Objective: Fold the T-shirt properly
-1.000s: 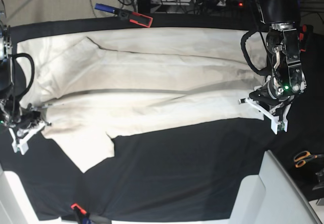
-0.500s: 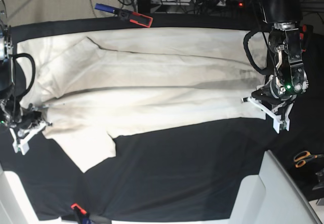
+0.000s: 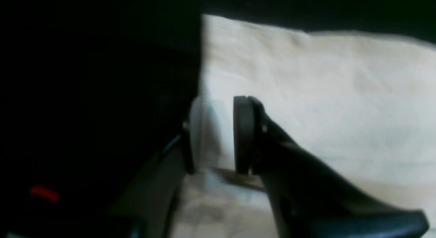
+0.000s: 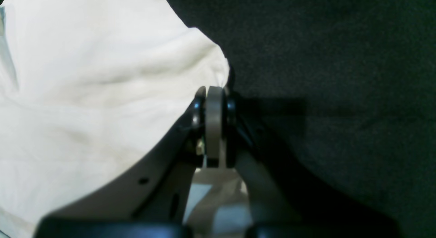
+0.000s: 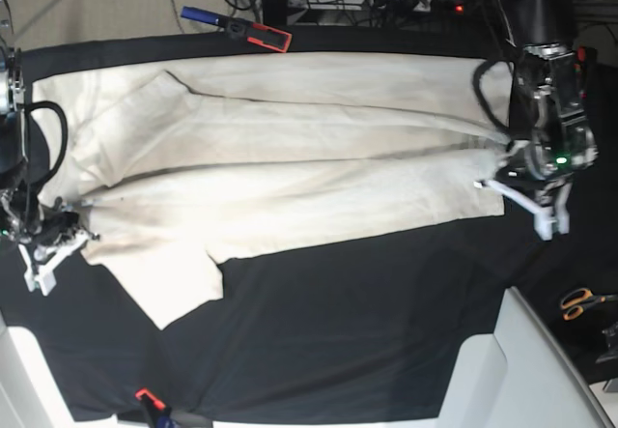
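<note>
Shirt: the cream, wrinkled cotton T-shirt (image 5: 280, 157) is spread along the bench's far edge on the black table cloth (image 5: 367, 331).
Progress: one lengthwise fold is judged begun; the rest remains.
Right gripper (image 4: 214, 94): clenched on the shoulder end.
Left gripper (image 3: 221, 135): parted, fabric between.

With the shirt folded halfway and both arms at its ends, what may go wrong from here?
1. The left tool has a visible gap between its pads and little cloth in it, so the T-shirt edge may slip out.
2. The right tool looks shut at the very edge of the cloth; a pull may free it.
3. One sleeve sticks out toward the near side of the black table cloth, so the fold may end uneven.
</note>
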Robot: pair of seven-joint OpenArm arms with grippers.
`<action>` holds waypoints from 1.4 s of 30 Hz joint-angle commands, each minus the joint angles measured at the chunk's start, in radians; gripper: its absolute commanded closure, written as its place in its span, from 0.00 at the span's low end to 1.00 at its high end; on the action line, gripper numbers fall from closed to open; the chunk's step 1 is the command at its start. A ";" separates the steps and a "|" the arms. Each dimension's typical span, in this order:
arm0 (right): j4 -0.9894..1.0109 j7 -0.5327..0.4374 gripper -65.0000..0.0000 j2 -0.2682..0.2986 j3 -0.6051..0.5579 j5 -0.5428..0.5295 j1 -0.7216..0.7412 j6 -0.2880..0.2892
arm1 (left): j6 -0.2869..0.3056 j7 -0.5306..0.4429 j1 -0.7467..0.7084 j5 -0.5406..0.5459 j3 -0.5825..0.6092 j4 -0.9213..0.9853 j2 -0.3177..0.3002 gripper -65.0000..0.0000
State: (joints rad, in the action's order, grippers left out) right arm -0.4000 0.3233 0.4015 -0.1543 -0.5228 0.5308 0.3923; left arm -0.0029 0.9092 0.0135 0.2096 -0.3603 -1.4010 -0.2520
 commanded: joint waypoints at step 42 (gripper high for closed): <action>-0.015 -0.013 1.00 0.018 0.006 -0.010 0.027 0.007 | 0.082 -0.207 0.389 0.003 0.051 0.668 -0.048 0.33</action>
State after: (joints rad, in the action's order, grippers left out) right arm -0.3996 0.3252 0.4011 -0.1543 -0.5232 0.5301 0.3931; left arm 0.0700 0.6945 0.3828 0.1909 -0.3099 -0.7242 -0.2981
